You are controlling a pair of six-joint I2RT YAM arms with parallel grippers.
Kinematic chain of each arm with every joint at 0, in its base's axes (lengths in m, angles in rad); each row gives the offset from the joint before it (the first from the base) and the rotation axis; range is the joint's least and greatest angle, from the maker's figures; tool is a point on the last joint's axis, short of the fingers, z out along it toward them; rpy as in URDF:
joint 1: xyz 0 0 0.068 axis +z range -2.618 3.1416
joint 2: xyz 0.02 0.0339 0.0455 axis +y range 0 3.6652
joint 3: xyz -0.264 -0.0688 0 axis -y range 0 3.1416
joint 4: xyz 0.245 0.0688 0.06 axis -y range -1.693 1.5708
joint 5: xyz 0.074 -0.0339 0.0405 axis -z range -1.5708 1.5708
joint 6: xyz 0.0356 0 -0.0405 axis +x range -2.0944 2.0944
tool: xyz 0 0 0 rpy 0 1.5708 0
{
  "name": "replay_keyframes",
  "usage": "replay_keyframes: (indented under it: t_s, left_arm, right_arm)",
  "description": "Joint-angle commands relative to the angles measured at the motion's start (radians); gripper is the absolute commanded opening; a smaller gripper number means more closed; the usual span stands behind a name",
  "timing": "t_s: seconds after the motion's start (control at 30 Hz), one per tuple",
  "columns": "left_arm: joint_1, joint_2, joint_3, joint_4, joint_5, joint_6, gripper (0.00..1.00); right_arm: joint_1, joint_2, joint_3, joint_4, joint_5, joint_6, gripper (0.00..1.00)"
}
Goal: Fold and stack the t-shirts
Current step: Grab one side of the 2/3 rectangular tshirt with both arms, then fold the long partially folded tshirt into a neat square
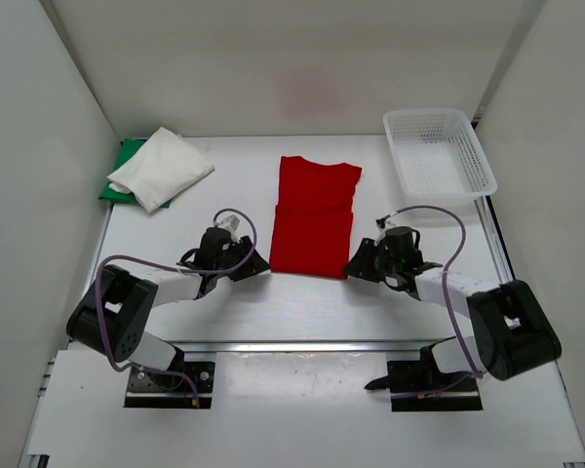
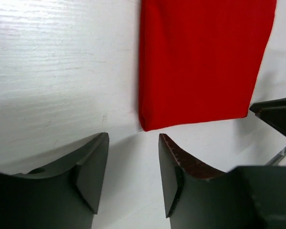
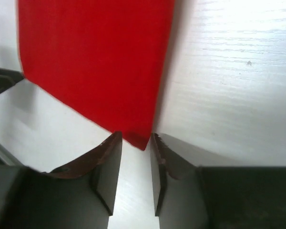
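The red t-shirt (image 1: 313,217) lies flat in the table's middle, folded into a long strip, collar end far. My left gripper (image 1: 256,264) is open just off its near left corner (image 2: 150,121), not touching. My right gripper (image 1: 356,265) is open at the near right corner (image 3: 139,139), whose tip lies between the fingertips. The white t-shirt (image 1: 163,167) lies folded at the far left on top of the green t-shirt (image 1: 123,176), of which only an edge shows.
A white plastic mesh basket (image 1: 438,153) stands at the far right. White walls enclose the table on three sides. A metal rail (image 1: 302,345) runs along the near edge by the arm bases.
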Motion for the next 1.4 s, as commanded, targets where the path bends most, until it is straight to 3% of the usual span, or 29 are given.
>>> replay_keyframes:
  t_s: [0.0, 0.07, 0.1, 0.13, 0.2, 0.33, 0.43, 0.5, 0.6, 0.63, 0.67, 0.8, 0.9, 1.0, 1.03, 1.13, 1.23, 1.3, 1.37]
  left_arm:
    - [-0.009, 0.011, 0.021, 0.021, 0.012, -0.002, 0.58]
    - [-0.006, 0.026, 0.022, 0.041, 0.009, -0.011, 0.59]
    - [-0.004, 0.042, 0.018, 0.046, 0.013, -0.017, 0.76]
    - [-0.012, 0.057, 0.026, 0.054, 0.010, -0.017, 0.78]
    - [-0.032, 0.088, 0.044, 0.061, 0.012, -0.016, 0.73]
    - [-0.047, 0.146, 0.066, 0.075, 0.004, -0.025, 0.54]
    - [-0.058, 0.167, 0.074, 0.080, 0.015, -0.031, 0.47]
    - [-0.064, 0.174, 0.074, 0.072, 0.007, -0.028, 0.40]
    - [-0.058, 0.166, 0.075, 0.075, 0.015, -0.030, 0.13]
    - [-0.061, 0.163, 0.075, 0.065, 0.022, -0.034, 0.04]
    - [-0.054, 0.148, 0.074, 0.057, 0.029, -0.036, 0.00]
    - [-0.073, 0.034, 0.038, -0.056, 0.019, 0.013, 0.00]
    - [-0.096, -0.163, -0.063, -0.151, 0.016, 0.027, 0.00]
    - [-0.194, -0.408, -0.159, -0.339, -0.078, 0.047, 0.00]
    - [-0.271, -0.458, -0.159, -0.442, -0.111, 0.046, 0.00]
    - [-0.345, -0.717, -0.132, -0.630, -0.182, -0.013, 0.00]
    - [-0.236, -0.780, -0.004, -0.686, -0.116, 0.009, 0.00]
    - [-0.149, -0.735, 0.097, -0.664, -0.082, 0.073, 0.00]
    - [-0.133, -0.619, 0.199, -0.612, -0.068, 0.094, 0.00]
  right_arm:
    - [-0.019, -0.105, -0.034, 0.044, 0.002, -0.004, 0.33]
    - [-0.042, -0.125, -0.058, 0.044, 0.009, -0.002, 0.41]
    - [-0.052, -0.116, -0.071, 0.046, -0.004, -0.002, 0.43]
    - [-0.055, -0.105, -0.074, 0.052, -0.018, 0.005, 0.44]
    - [-0.050, -0.049, -0.084, 0.073, -0.038, 0.007, 0.45]
    - [-0.023, 0.066, -0.051, 0.118, -0.093, 0.024, 0.45]
    - [0.000, 0.119, -0.040, 0.175, -0.110, 0.051, 0.43]
    - [0.002, 0.134, -0.026, 0.186, -0.118, 0.056, 0.31]
    - [0.014, 0.134, -0.017, 0.199, -0.118, 0.070, 0.07]
    - [0.020, 0.125, -0.028, 0.202, -0.113, 0.068, 0.01]
    - [0.023, 0.096, -0.022, 0.187, -0.094, 0.062, 0.00]
    - [0.045, -0.001, -0.064, 0.124, -0.080, 0.065, 0.00]
    - [0.135, -0.142, -0.138, 0.017, -0.020, 0.082, 0.00]
    - [0.305, -0.336, -0.230, -0.139, 0.083, 0.161, 0.00]
    - [0.385, -0.431, -0.235, -0.217, 0.136, 0.181, 0.00]
    - [0.534, -0.627, -0.194, -0.383, 0.264, 0.260, 0.00]
    - [0.505, -0.676, -0.036, -0.452, 0.264, 0.182, 0.00]
    - [0.383, -0.603, 0.058, -0.463, 0.180, 0.101, 0.00]
    - [0.253, -0.517, 0.141, -0.448, 0.069, 0.016, 0.00]
